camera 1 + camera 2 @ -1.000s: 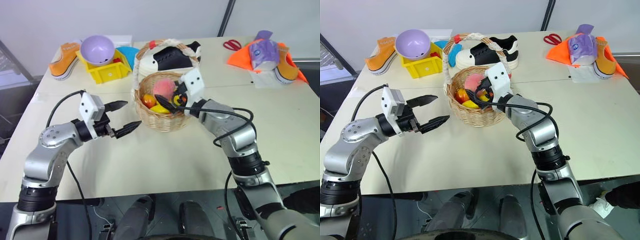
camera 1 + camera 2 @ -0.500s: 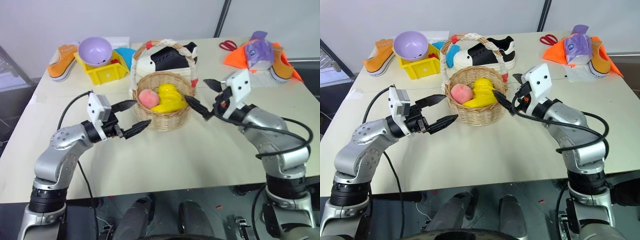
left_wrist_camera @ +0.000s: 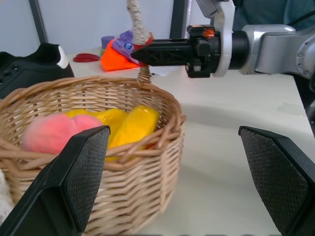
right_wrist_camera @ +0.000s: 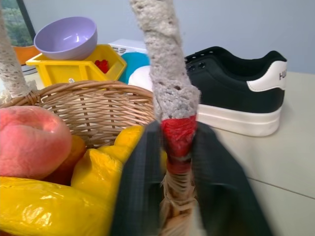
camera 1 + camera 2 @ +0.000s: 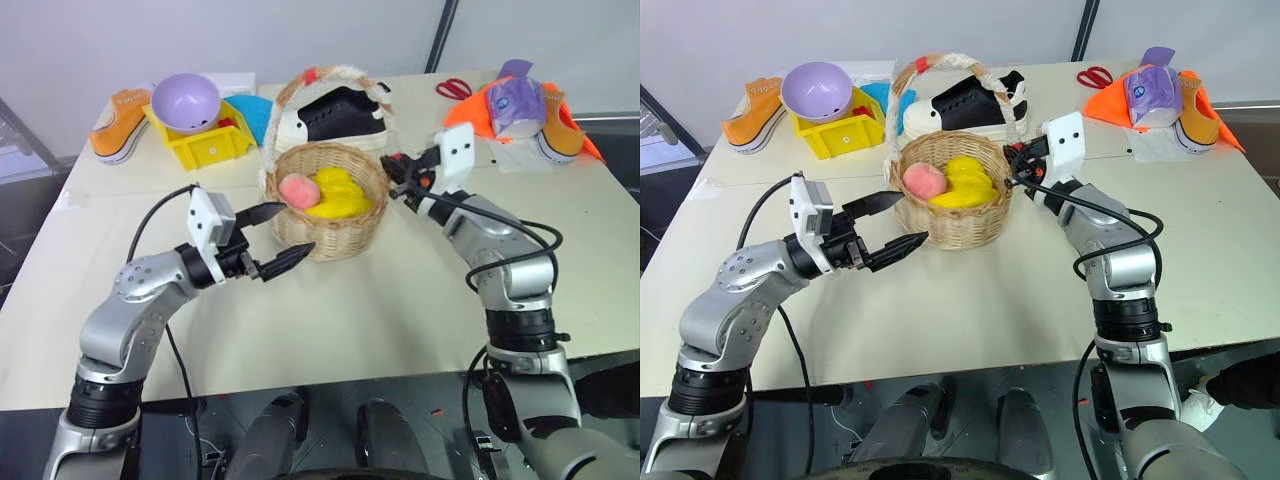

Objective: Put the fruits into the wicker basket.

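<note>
Head views: the peach (image 5: 294,190) is seen inside the wicker basket (image 5: 335,232); the right claw (image 5: 1017,165) sits pinched on its handle base

Left wrist view: the left claw (image 5: 283,238) is held spread just beside the basket

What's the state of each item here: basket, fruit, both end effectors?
Round tan wicker basket: upright, holding fruit.
Pale pink peach: inside basket, beside yellow fruit.
Left end effector: open, empty, beside basket.
Right end effector: shut on the basket handle's red-wrapped base.
</note>
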Motion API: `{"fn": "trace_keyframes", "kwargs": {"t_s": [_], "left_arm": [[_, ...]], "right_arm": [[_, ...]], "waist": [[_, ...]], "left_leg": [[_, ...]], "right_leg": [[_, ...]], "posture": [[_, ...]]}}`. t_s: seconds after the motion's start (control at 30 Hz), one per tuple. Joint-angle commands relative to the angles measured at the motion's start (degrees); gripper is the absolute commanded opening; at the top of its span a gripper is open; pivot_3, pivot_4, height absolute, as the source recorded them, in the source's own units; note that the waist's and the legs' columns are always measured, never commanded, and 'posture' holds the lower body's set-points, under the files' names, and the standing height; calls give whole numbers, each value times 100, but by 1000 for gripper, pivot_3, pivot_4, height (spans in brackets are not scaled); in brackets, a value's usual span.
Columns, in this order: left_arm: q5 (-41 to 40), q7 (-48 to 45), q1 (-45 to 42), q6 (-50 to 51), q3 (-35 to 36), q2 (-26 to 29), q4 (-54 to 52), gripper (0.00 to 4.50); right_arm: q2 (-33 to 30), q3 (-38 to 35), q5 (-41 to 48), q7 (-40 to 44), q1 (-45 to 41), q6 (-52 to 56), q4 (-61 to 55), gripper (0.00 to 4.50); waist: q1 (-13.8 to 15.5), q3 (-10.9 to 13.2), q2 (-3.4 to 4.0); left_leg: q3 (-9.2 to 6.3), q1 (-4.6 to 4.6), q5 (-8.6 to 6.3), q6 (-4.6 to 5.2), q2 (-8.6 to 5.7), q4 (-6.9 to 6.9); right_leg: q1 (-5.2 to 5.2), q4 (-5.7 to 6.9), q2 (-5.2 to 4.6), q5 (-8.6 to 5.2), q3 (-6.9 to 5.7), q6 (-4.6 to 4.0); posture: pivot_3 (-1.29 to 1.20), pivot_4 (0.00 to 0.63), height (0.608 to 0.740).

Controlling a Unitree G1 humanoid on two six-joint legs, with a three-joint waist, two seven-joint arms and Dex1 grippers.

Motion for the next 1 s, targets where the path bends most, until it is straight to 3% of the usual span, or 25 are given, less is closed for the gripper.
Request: {"fn": "trace_keyframes", "kwargs": {"t_s": [0.03, 0.2, 0.4, 0.57, 0.77, 0.9, 1.0], "left_arm": [[-28, 48, 40, -10, -34, -7, -249, 4500], [1, 37, 1, -42, -121, -27, -171, 4500], [91, -24, -138, -127, -233, -79, 45, 4500], [203, -14, -222, -192, -281, -108, 191, 4500], [376, 120, -190, -179, -213, -87, 309, 4500], [404, 197, -133, -223, -37, -51, 412, 4500], [521, 316, 7, -288, 280, 85, 738, 4500]], "right_arm": [[-218, -391, -160, -228, 89, -268, -571, 62], [-865, -1513, -220, -501, 528, -483, -607, 62], [-1630, -2554, -487, -889, 877, -835, 401, 62], [-1853, -2818, -475, -834, 870, -1194, 1090, 62], [-1953, -2905, -498, -747, 1274, -1294, 824, 2813], [-2001, -2995, -393, -441, 1889, -1367, 236, 2813], [-1980, -3220, 10, 361, 2840, -1530, -489, 2813]], "waist": [[20, 0, 0], [80, 0, 0], [112, 0, 1], [16, 1, 8], [3, 0, 10], [27, 0, 10], [29, -1, 11]], "left_leg": [[0, 0, 0, 0, 0, 0], [1, -3, 0, 0, -1, 1], [6, -3, 0, 0, 1, 0], [15, -1, 1, 1, 5, 0], [14, 0, 1, 2, 7, 2], [14, -1, 1, 2, 7, 6], [13, -1, 0, 3, 7, 6]], "right_leg": [[-2, 1, 0, 0, 0, 0], [-5, -3, -2, 0, 0, 0], [-1, -3, -3, 0, 2, -1], [0, -1, -2, 0, 7, -1], [1, 1, -1, 0, 6, -1], [3, 0, -1, 0, 6, -1], [4, -1, -1, 0, 5, -1]], "posture": [[0, 150, 740], [0, 150, 740], [0, 150, 740], [0, 150, 740], [0, 150, 740], [0, 150, 740], [0, 150, 740]]}}
